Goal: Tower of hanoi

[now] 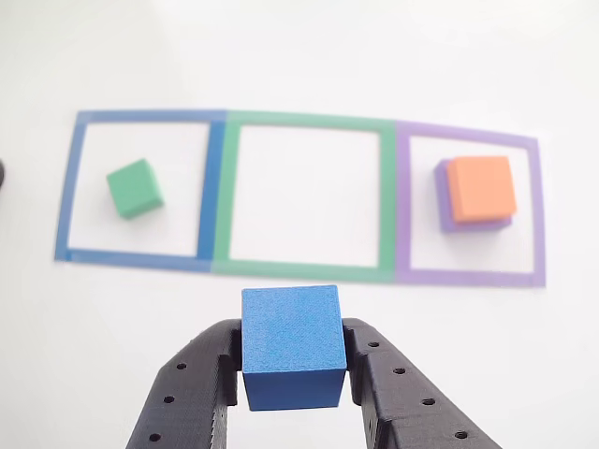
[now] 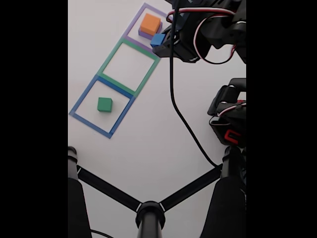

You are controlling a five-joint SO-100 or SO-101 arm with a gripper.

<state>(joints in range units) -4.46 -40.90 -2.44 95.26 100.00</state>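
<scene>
Jaws clamped on the blue cube (image 1: 291, 347), gripper (image 1: 292, 374) at lower centre of the wrist view, cube raised off the table (image 1: 299, 56). Probably mid-carry toward a square. Best kept level and lowered straight, opening only once seated. Green block (image 1: 134, 188) alone in the blue tape square (image 1: 215, 192), left; green tape square (image 1: 309, 120) in the middle bare; orange block (image 1: 482, 189) stacked on purple block (image 1: 442, 201) inside the purple tape square (image 1: 468, 133), right. Open table all round; in the fixed view, cable (image 2: 174, 99) beside the path.

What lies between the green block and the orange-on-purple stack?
Between the green block and the orange block on the purple block lies the green tape square, its inside bare table; both views show this.
</scene>
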